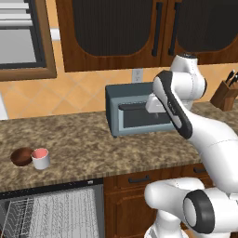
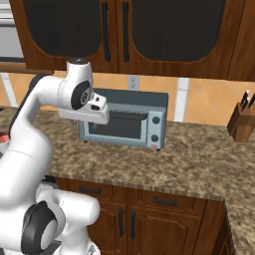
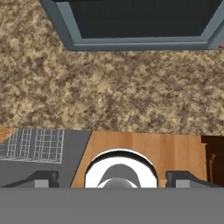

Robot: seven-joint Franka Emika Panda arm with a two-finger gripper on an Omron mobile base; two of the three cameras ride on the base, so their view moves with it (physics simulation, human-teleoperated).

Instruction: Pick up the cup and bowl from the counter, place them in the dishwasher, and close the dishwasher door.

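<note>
The speckled brown-and-tan granite counter (image 1: pixel 93 139) lies bare between the grey-blue toaster oven (image 1: pixel 132 114) at its back edge and its front edge, leaving a wide strip where a gripper could pass. Near the left front edge, the small white cup with a pink inside (image 1: pixel 40 158) and the glossy dark brown bowl (image 1: pixel 21 156) stand touching, open from above. A wooden knife block (image 2: pixel 241 124) occupies the far right back edge.

Kitchen: granite counter (image 1: pixel 93 139), toaster oven (image 2: pixel 124 122), wood cabinets (image 2: pixel 149 30), dishwasher (image 1: pixel 51 209).

base views flank arm, share counter (image 1: pixel 93 139), hand view downward
</note>
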